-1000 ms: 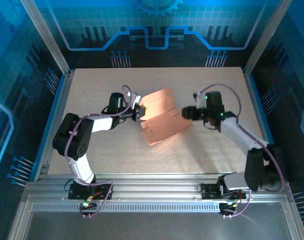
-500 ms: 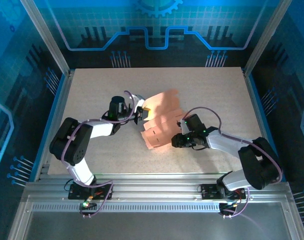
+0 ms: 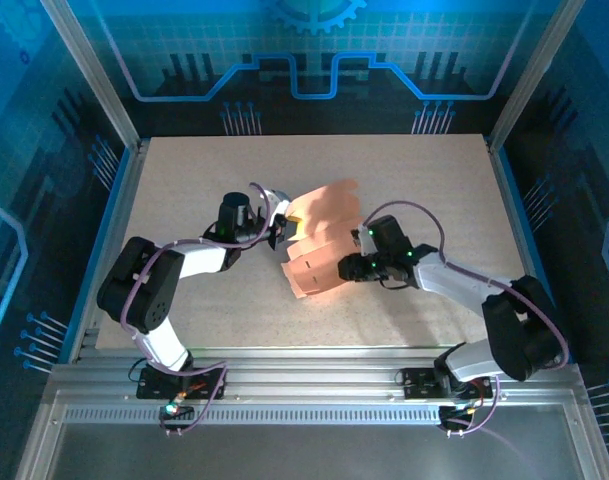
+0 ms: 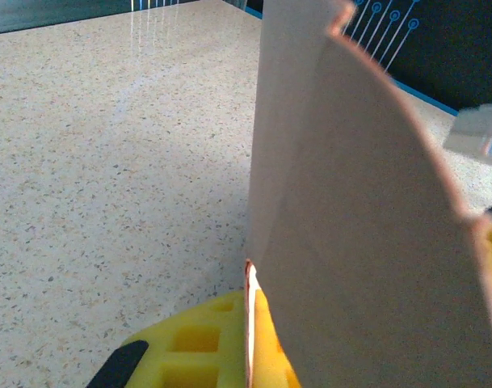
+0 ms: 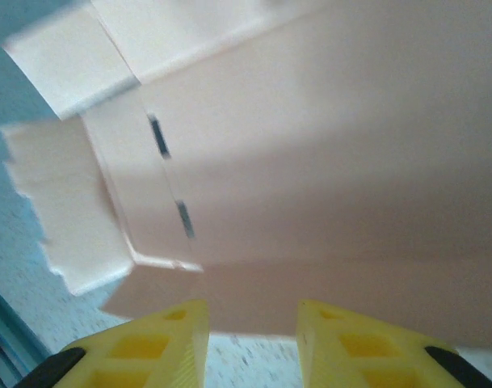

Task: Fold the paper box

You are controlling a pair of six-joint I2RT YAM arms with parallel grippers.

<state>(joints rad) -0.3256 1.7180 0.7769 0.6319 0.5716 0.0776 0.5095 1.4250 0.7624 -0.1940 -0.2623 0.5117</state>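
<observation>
The paper box (image 3: 322,215) runs far-to-near, slightly slanted, on the tabletop (image 3: 184,170), with the left gripper (image 3: 283,228) jaws pinching its edge and the right gripper (image 3: 343,268) jaws narrowly apart.

A robot work cell in a lab is indicated: a speckled counter (image 3: 234,310) is enclosed by aluminium posts (image 3: 89,70) and blue panels (image 3: 434,40) printed with circuit lines, and a left arm (image 3: 149,280) and right arm (image 3: 514,330) are bolted to a slotted metal rail (image 3: 314,390).

Black-and-white arms (image 3: 199,255) — purple cables (image 3: 404,204) — yellow pincer fingers (image 5: 165,339).
</observation>
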